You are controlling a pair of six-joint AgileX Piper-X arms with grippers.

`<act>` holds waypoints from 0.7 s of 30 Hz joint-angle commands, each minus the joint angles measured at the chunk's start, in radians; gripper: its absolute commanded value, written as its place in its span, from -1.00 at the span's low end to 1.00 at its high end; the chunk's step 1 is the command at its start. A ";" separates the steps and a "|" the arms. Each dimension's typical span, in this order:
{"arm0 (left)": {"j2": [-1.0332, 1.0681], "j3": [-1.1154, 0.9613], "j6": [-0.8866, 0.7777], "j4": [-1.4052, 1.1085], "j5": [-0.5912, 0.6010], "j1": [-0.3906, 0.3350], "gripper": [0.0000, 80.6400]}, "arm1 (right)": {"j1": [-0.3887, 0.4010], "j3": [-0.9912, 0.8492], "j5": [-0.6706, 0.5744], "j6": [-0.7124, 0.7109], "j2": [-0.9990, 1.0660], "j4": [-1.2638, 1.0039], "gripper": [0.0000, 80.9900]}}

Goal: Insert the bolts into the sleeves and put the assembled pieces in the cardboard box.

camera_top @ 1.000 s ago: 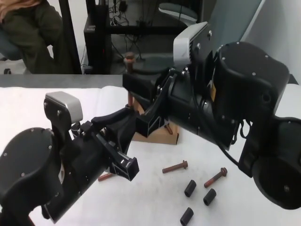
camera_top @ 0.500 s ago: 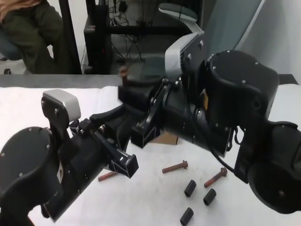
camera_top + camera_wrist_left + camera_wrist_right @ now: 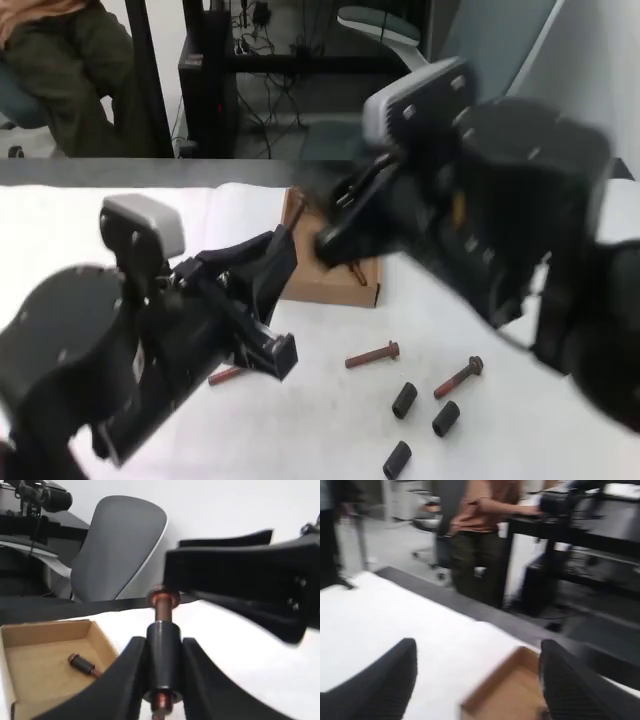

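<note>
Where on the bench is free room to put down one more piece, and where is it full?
Free: the white bench left of the cardboard box, and the strip between the box and the loose bolts. Full: the front, where bolts and three sleeves lie close together. The box holds one piece beside bare floor.

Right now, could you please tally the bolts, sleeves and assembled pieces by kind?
loose bolts: 3
loose sleeves: 3
assembled pieces: 2, one in the left end effector, one in the cardboard box
total: 8
</note>
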 commanded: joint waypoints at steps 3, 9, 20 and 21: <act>0.051 -0.174 0.177 0.220 -0.015 0.047 -0.96 | -0.087 -0.020 0.142 -0.086 -0.137 0.187 0.60; 0.185 -0.340 0.164 0.221 0.041 0.074 -0.96 | -0.145 -0.030 0.136 -0.139 -0.269 0.209 0.60; 0.622 -0.633 0.110 0.236 0.069 0.072 -0.96 | -0.155 -0.032 0.104 -0.126 -0.410 0.386 0.60; 0.660 -0.657 0.092 0.236 0.068 0.072 -0.96 | -0.155 -0.032 0.104 -0.126 -0.415 0.408 0.60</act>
